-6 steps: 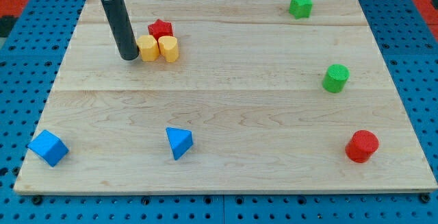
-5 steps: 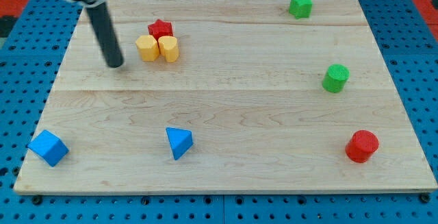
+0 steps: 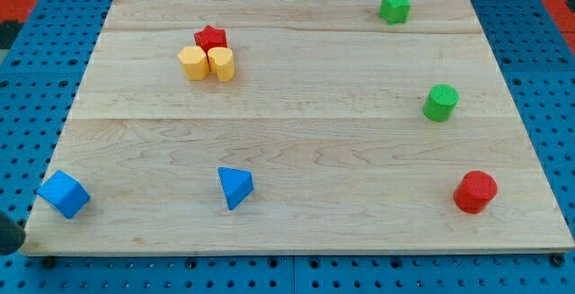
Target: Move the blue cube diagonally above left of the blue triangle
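The blue cube [image 3: 63,194] sits at the board's bottom left corner. The blue triangle [image 3: 234,187] lies to its right, near the bottom edge, at about the same height in the view. A dark rounded shape at the view's left edge, just below and left of the blue cube, is my tip [image 3: 8,245]. It stands off the board's corner and is apart from the cube. The rest of the rod is out of view.
A red star [image 3: 210,37], a yellow hexagon-like block [image 3: 192,63] and a yellow heart-shaped block [image 3: 222,63] cluster at the top left. A green star [image 3: 393,6] is at the top right, a green cylinder [image 3: 440,102] at the right, a red cylinder [image 3: 474,191] at the bottom right.
The rod has left the spot beside the yellow blocks and swept down and left to the board's bottom left corner. No block has moved.
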